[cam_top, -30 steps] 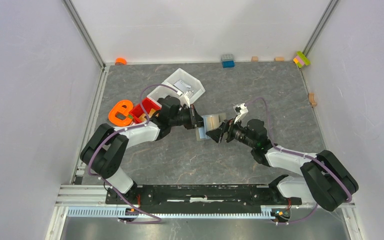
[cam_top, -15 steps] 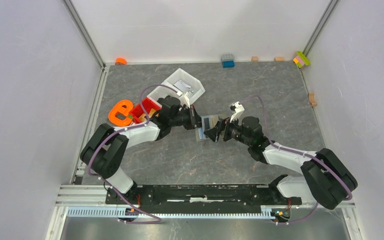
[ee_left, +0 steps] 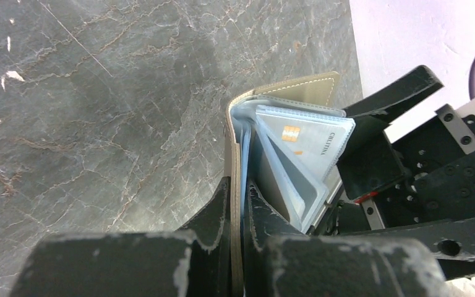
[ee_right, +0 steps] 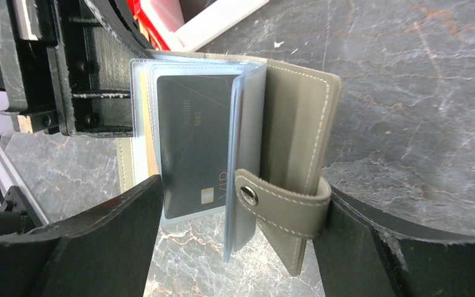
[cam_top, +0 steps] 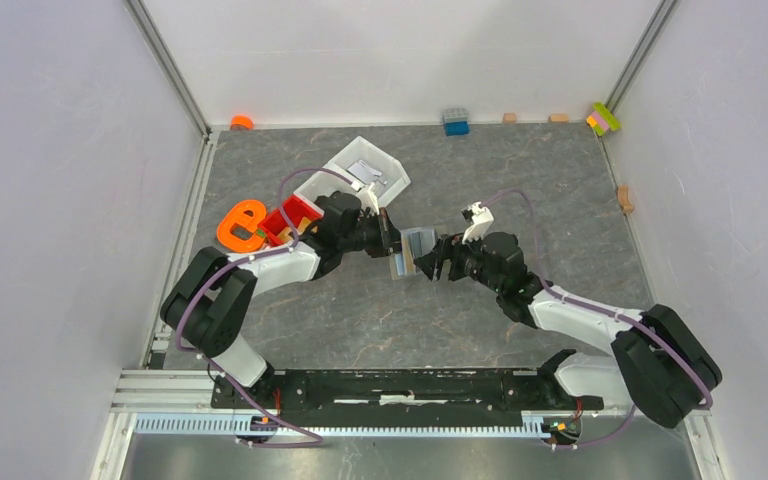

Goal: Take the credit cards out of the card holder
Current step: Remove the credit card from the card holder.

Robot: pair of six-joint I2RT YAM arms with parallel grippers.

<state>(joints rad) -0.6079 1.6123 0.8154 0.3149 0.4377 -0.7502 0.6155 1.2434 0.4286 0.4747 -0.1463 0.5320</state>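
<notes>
The left hand (ee_left: 238, 193) clamps one flap of the floppy card holder (ee_right: 298, 117); the right hand (ee_right: 241, 207) gapes empty around its cards (ee_right: 192, 133), likely stiff and slick, best pinched edge-on.

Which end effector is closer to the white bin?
Left. The left end effector lies just below the white bin in the top view; the right end effector lies farther, past the card holder.
</notes>
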